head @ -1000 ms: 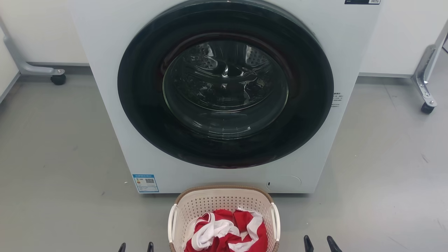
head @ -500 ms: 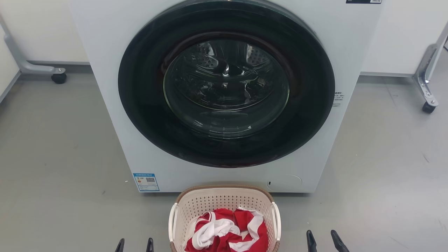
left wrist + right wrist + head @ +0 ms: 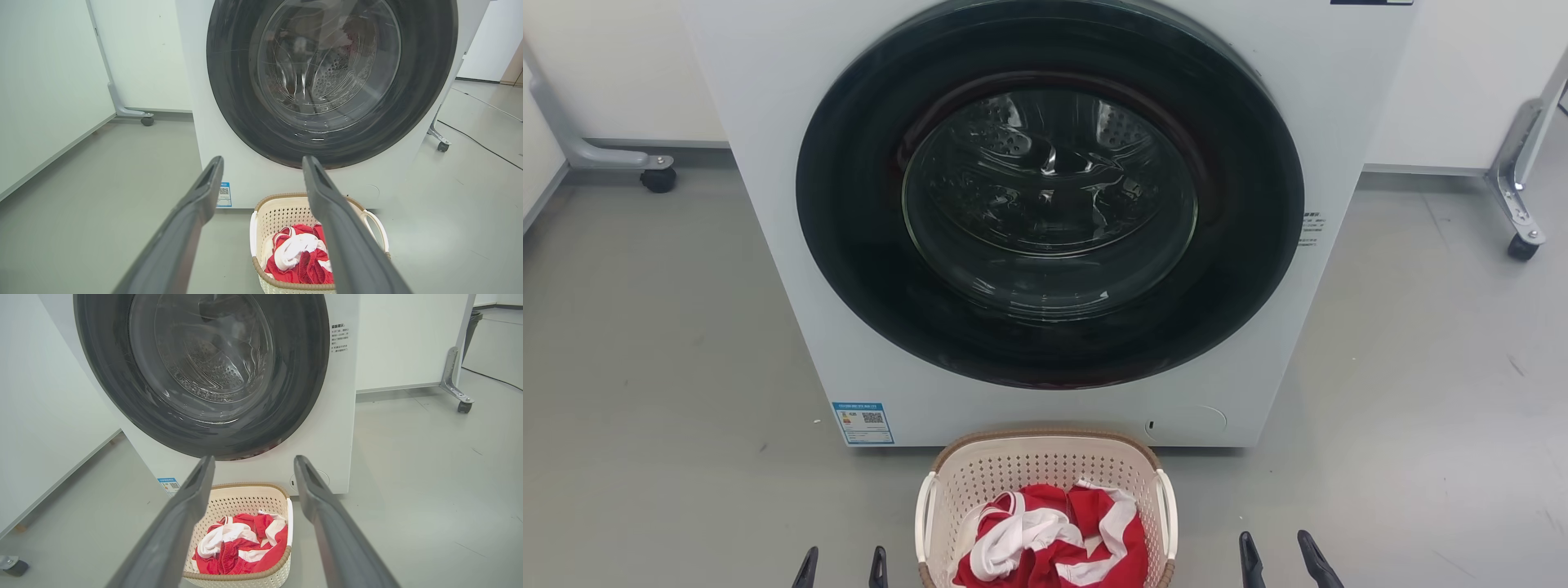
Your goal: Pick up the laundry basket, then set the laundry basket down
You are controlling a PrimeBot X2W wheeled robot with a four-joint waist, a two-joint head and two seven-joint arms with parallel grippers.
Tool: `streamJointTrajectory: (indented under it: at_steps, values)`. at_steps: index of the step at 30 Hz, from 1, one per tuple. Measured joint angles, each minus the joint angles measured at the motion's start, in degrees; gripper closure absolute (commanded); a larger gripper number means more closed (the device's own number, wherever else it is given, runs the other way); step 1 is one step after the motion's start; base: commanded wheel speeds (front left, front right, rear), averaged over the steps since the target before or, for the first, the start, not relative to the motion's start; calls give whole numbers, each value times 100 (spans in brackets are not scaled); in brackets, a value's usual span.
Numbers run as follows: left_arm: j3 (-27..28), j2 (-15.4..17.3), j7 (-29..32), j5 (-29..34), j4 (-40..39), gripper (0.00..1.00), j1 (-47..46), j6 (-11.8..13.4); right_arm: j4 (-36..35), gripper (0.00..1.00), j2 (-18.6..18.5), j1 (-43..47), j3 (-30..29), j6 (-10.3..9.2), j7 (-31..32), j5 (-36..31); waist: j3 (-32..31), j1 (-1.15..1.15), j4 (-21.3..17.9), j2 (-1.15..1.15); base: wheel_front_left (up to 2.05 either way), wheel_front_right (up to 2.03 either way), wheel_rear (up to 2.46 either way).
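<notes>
Entry, head view: you have the laundry basket at the bottom centre of the frame, standing upright on the grey floor, mouth up. Its near side is cut by the frame's bottom edge. Its far, rounded side sits just before the foot of the white washing machine; whether they touch cannot be told.

Long axis: it runs across the frame, from left to right. The two white handles lie on the short sides, at frame left and frame right. The brown rim is level.

Contents: a crumpled red and white cloth, lying low inside.

The machine's round dark door is closed and fills the upper centre. A blue label sits at its lower left corner.

Left gripper: bottom edge, left of the basket, fingers apart, holding nothing, clear of the handle. Its wrist view shows the left gripper spread wide with the basket lower centre.

Right gripper: bottom edge, right of the basket, fingers apart, holding nothing, set farther from the basket than the left one. Its wrist view shows the right gripper spread, with the basket at lower centre.
</notes>
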Motion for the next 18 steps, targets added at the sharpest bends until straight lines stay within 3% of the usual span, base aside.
streamJointTrajectory:
  at_steps: [16, 17, 18]
  values:
    - [-55, -16, 0, 56, -49, 0, -1, 0, -99, 0, 44, 99, -74, 0, 0, -120, -12, 0, -23, 0, 0, 0, 0]
    - [-64, -16, 0, 74, -60, 100, -1, 0, -101, 100, 47, 101, -75, 0, 0, -129, -13, 0, -23, 0, 0, 0, 0]
    - [-70, -23, 5, 77, -23, 100, 0, -4, -62, 100, 46, 102, -69, 0, 10, -132, -14, 0, -23, 0, 0, 0, 0]
